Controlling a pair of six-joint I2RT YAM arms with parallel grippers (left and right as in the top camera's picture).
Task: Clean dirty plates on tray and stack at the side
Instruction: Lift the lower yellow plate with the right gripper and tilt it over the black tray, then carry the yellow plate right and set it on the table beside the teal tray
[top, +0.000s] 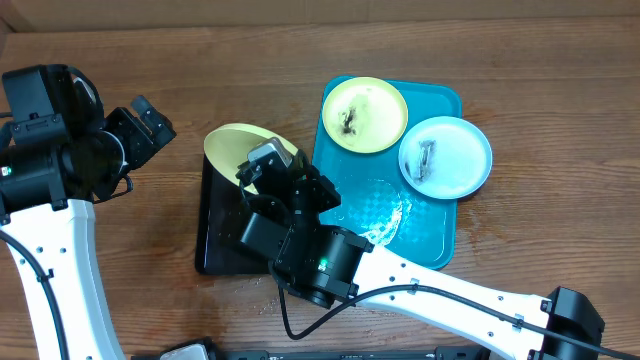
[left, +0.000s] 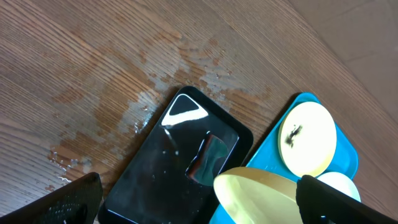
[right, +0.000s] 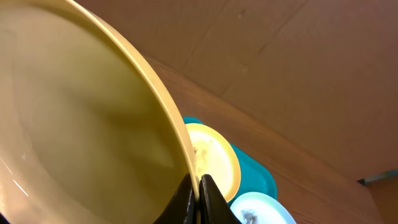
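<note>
My right gripper (top: 272, 160) is shut on the rim of a pale yellow plate (top: 235, 148) and holds it tilted above the black tray (top: 215, 235); the wrist view shows the fingers (right: 199, 196) pinching its edge (right: 93, 112). A second pale yellow plate (top: 364, 114) with dark smears lies on the turquoise tray (top: 430, 225), and a light blue-white smeared plate (top: 446, 155) overhangs its right rim. My left gripper (top: 150, 120) is open and empty, high at the left; its view shows the held plate (left: 261, 193) below.
The black tray (left: 174, 168) looks wet and glossy, with a dark green sponge lying on it. Water spots mark the wood (left: 168, 68) beside it. A wet patch lies on the turquoise tray (top: 385, 215). My right arm crosses the table front.
</note>
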